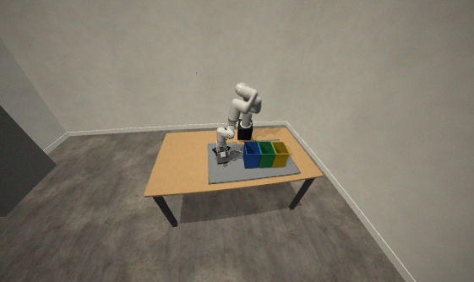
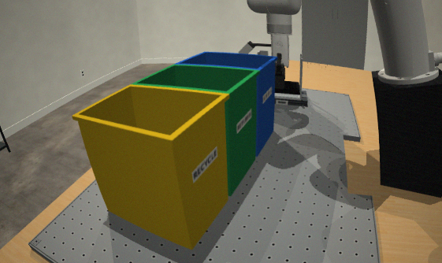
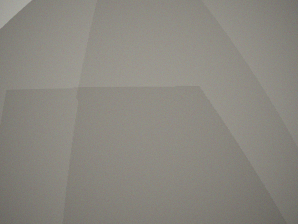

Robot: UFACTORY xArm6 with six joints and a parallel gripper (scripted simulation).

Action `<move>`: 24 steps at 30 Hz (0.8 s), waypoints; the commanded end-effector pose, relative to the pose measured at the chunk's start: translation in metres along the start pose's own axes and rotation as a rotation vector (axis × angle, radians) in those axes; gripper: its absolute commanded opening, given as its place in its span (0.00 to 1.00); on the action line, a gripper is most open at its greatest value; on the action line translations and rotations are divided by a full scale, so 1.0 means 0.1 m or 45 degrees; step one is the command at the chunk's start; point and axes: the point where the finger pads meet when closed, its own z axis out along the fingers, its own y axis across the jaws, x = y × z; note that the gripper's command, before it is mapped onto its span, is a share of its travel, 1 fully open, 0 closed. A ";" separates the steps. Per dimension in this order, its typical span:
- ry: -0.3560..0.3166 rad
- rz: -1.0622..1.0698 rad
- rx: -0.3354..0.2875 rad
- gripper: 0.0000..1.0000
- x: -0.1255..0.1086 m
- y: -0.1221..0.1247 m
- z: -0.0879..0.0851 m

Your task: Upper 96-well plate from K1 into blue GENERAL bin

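Grey perforated mat (image 2: 302, 205) on wooden table (image 1: 181, 169)

The claw (image 2: 280, 75) and stack rack (image 2: 300, 79) are largely hidden behind the blue bin (image 2: 265, 102); the wrist view is filled by grey blur.
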 end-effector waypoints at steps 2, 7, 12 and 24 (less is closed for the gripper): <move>0.003 0.000 -0.004 1.00 0.01 0.01 0.03; 0.003 0.000 -0.004 1.00 0.01 0.01 0.06; 0.003 0.000 -0.003 1.00 0.01 0.01 0.07; 0.003 0.000 -0.003 1.00 0.01 0.01 0.07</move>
